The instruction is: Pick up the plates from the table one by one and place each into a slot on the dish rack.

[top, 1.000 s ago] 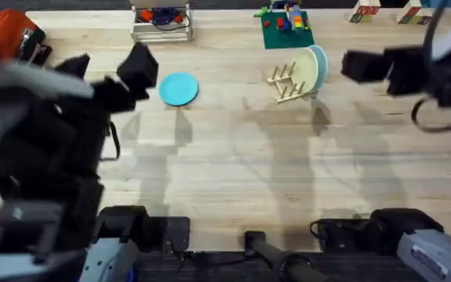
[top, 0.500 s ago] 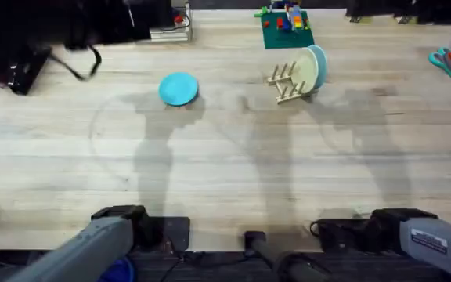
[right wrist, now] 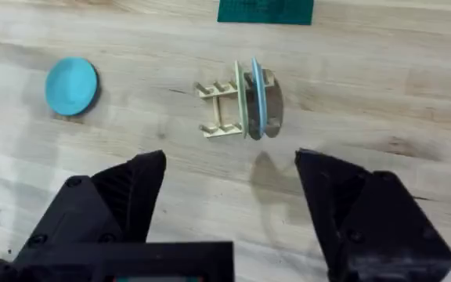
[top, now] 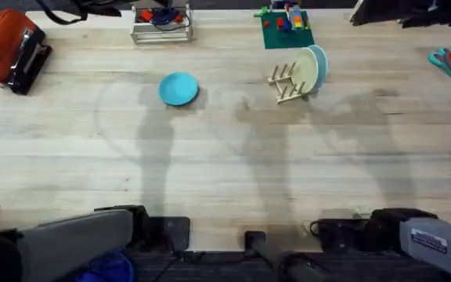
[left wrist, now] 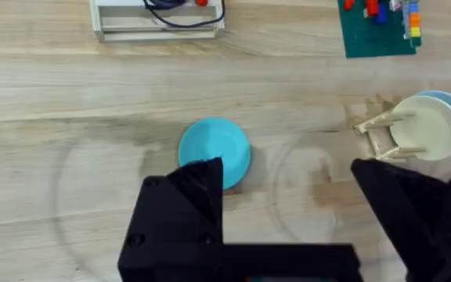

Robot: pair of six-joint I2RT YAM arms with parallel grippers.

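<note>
Blue plate [top: 178, 88] lies flat on the table [top: 225, 172], upper left of centre in the overhead view, well apart from the rack [top: 286, 82]; rack stands upper centre-right, holding a cream plate [top: 309, 70] and a light blue plate [top: 320, 64] upright on edge, side by side. My left gripper [left wrist: 288, 196] is open, raised above the blue plate; my right gripper [right wrist: 229, 196] is open, raised above the rack; neither holds anything.

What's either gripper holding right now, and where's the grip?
Nothing. The left gripper and right gripper are both open and empty, high above the table. The blue plate lies flat, untouched.
</note>
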